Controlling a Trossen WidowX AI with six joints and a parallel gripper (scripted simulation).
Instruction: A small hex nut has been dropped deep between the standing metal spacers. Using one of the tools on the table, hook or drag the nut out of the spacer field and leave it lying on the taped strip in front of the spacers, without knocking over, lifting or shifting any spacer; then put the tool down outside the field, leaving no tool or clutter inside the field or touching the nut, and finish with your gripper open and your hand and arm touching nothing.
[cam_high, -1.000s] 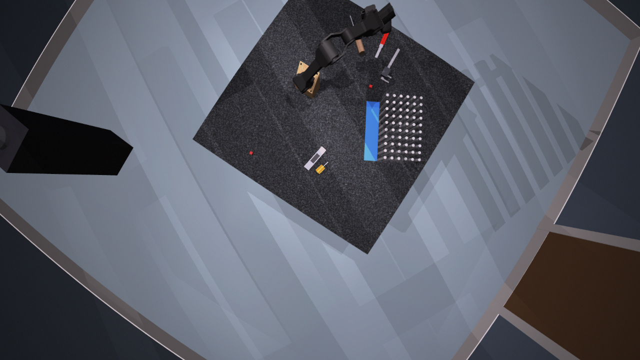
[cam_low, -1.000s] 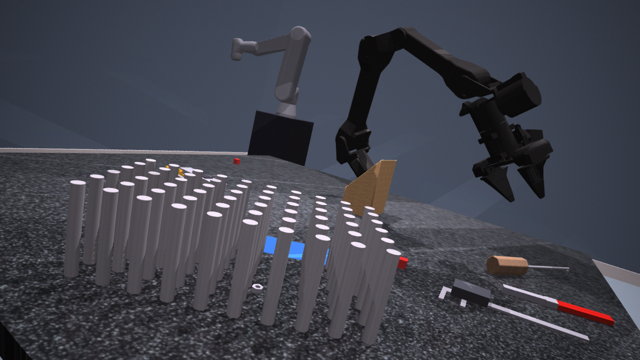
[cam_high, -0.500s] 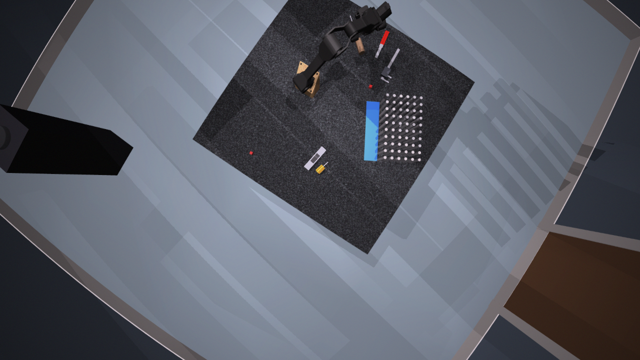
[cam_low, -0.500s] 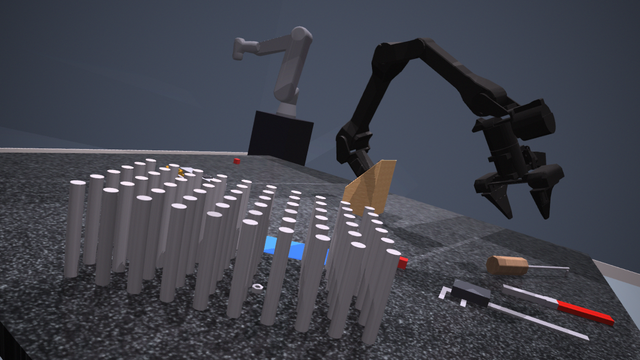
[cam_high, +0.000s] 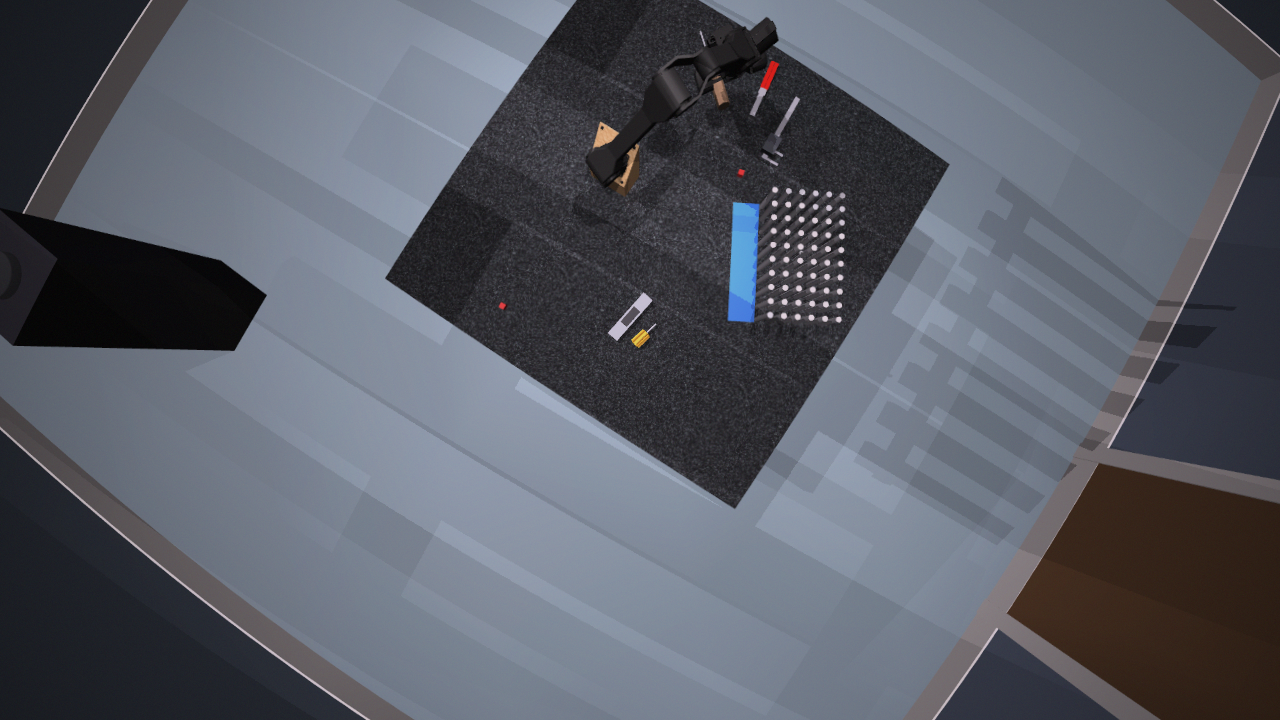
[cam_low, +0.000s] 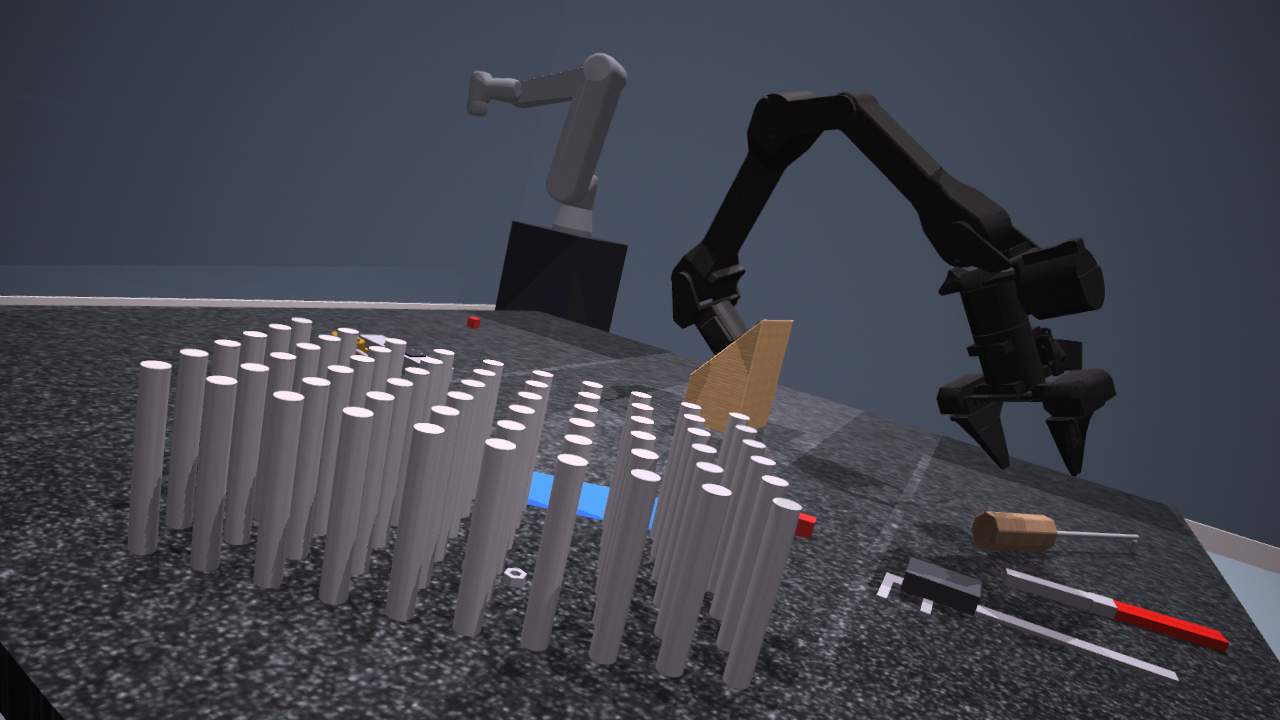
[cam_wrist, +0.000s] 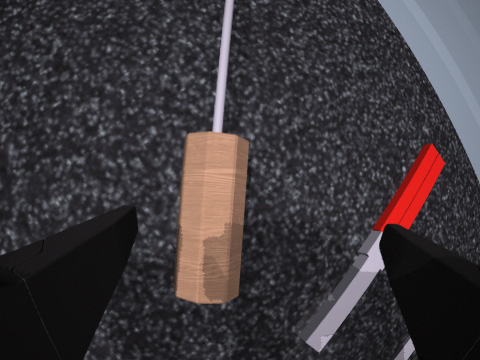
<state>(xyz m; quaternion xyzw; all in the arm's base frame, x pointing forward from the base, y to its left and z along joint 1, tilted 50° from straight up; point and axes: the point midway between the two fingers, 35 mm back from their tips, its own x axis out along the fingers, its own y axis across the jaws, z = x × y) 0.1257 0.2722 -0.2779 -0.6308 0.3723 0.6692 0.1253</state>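
My gripper (cam_low: 1039, 470) (cam_wrist: 262, 228) is open and empty, pointing down above a tool with a wooden handle (cam_high: 720, 93) (cam_low: 1011, 531) (cam_wrist: 212, 215) and a thin metal shaft. The handle lies on the table between and below the fingers. A hex nut (cam_low: 508, 574) lies on the table among the standing spacers (cam_low: 556, 537), near the side away from the blue taped strip (cam_high: 743, 259) (cam_low: 572, 497). A red-handled tool (cam_high: 768, 76) (cam_low: 1168, 624) (cam_wrist: 412, 190) and a dark-blocked tool with a long bar (cam_high: 772, 143) (cam_low: 941, 586) lie nearby.
One red cube (cam_high: 741, 171) (cam_low: 805, 524) lies near the strip's end, another red cube (cam_high: 502, 306) (cam_low: 473, 322) farther off. A pale bar (cam_high: 617, 330) lies beside a yellow-handled tool (cam_high: 640, 338). A wooden wedge (cam_low: 760, 385) stands at the arm's base.
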